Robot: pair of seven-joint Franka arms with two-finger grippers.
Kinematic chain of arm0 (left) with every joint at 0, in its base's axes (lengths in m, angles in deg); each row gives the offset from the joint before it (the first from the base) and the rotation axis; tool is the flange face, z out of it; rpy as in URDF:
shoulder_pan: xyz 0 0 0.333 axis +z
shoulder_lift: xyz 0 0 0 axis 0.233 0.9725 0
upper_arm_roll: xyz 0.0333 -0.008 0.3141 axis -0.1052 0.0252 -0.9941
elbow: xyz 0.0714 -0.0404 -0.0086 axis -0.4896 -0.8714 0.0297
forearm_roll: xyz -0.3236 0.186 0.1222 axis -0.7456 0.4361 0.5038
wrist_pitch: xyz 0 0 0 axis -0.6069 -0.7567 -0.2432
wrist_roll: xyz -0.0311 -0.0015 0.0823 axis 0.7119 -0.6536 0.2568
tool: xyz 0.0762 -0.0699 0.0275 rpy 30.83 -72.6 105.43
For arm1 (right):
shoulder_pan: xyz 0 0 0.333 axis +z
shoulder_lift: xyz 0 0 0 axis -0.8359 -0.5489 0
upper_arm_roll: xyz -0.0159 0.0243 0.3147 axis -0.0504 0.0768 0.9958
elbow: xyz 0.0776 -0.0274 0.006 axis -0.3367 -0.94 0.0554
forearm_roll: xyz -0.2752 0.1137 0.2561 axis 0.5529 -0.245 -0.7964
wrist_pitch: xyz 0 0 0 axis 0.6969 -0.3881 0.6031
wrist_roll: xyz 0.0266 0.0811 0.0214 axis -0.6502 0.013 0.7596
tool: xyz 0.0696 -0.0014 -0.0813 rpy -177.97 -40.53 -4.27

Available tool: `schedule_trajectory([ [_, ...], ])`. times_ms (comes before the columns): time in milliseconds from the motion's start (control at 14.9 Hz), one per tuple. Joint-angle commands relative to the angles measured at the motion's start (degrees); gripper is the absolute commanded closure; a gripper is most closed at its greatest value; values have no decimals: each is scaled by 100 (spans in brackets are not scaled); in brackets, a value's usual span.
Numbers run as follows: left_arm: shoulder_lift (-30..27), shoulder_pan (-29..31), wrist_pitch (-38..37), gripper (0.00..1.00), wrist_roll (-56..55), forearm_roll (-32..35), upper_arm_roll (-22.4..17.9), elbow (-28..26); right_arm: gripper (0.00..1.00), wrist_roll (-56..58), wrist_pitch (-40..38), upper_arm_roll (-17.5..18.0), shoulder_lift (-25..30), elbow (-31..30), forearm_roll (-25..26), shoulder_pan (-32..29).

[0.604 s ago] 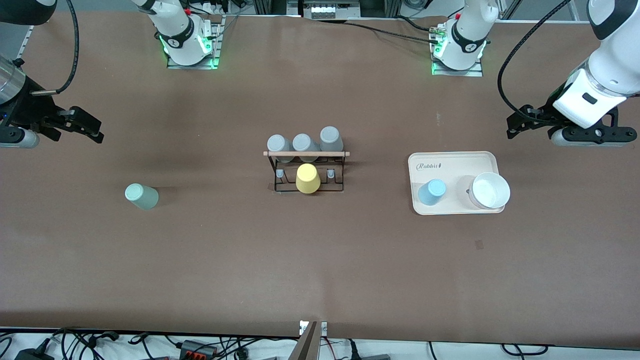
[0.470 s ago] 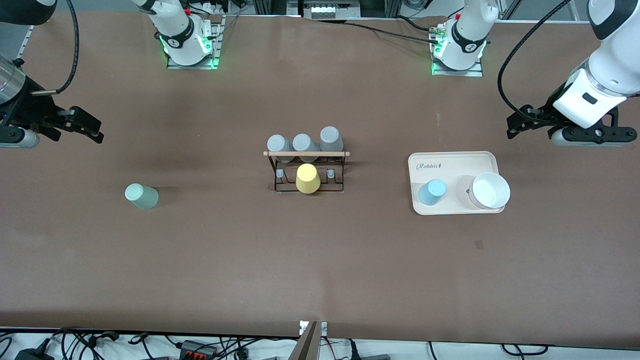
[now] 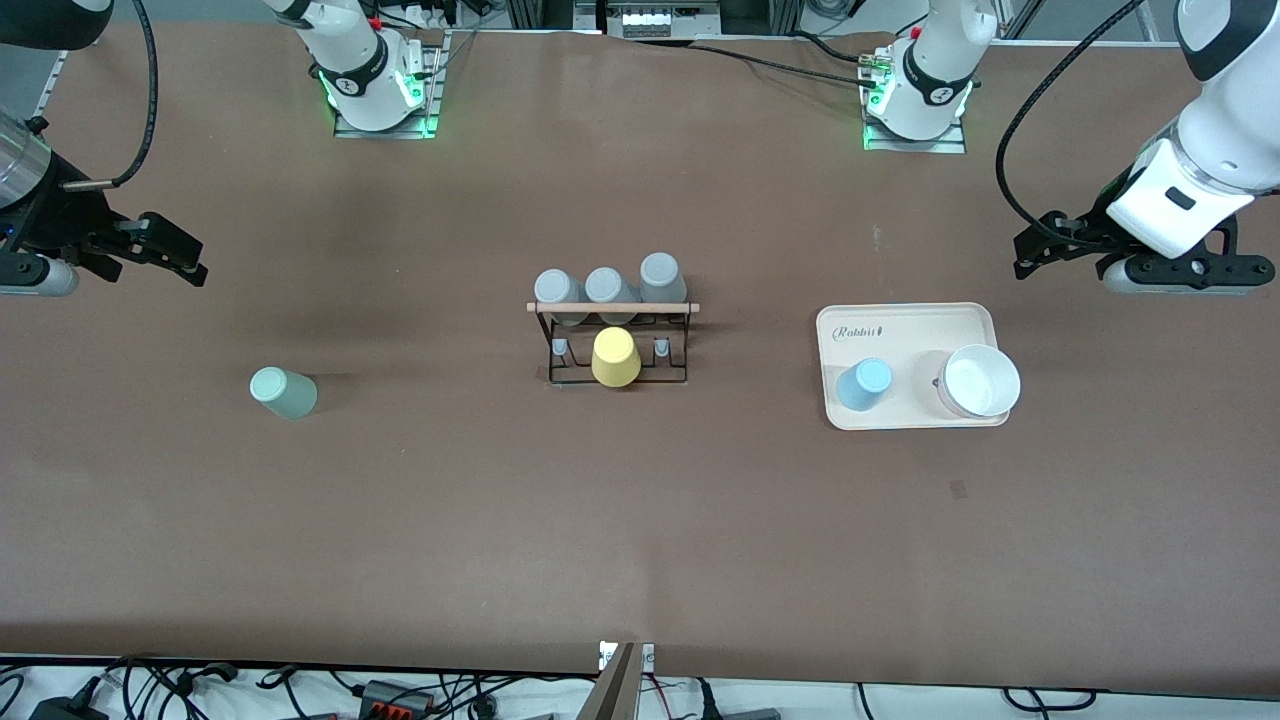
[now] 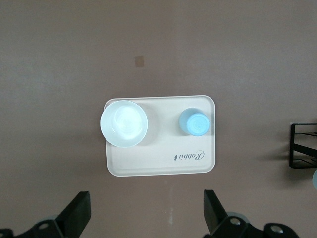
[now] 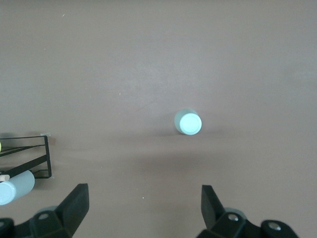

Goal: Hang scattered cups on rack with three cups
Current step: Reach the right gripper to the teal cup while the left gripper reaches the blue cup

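So the two loose cups both sit closer to the front camera than the rack. The mint green cup (image 3: 283, 392) stands mouth-down on the bare desk (image 3: 640, 520) toward the right arm's end, long axis straight up, well apart from everything. The light blue cup (image 3: 864, 384) is also upside down, on the cream tray (image 3: 905, 320) toward the left arm's end, just beside a white bowl (image 3: 981, 381).

The rack (image 3: 612, 342) stands mid-desk with a yellow cup (image 3: 615, 357) on a front peg and three grey cups (image 3: 606, 288) along the farther row; a peg on each side of the yellow one looks free.

Farthest from the camera, the right gripper (image 3: 160, 250) hangs over bare desk with jaws wide and empty, and the mint cup lies forward of it. The left gripper (image 3: 1050, 245) also hangs wide open, up by the tray's farther edge. Each arm looks nearer its own cup, so top-down grabs seem natural.
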Motion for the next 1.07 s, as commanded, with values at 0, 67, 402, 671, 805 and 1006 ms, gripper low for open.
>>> schedule_trajectory([
  [0,561,42,-109,0,-23,-122,56,211,0,21,-132,18,-44,139,24,-9],
  [67,824,42,-135,0,-14,-149,56,210,0,38,-140,18,-44,139,24,-9],
  [402,1450,-186,643,0,-23,-465,195,228,0,3,-141,18,-44,139,42,-9],
  [671,2188,-432,1375,0,-41,-448,214,150,0,-15,-149,18,-35,69,94,-9],
  [805,2443,-468,1648,0,-32,-395,214,122,0,-15,-141,18,-17,25,182,-9],
  [1006,2830,-600,2113,0,-32,-395,214,132,0,3,-132,9,-52,-19,200,-44],
])
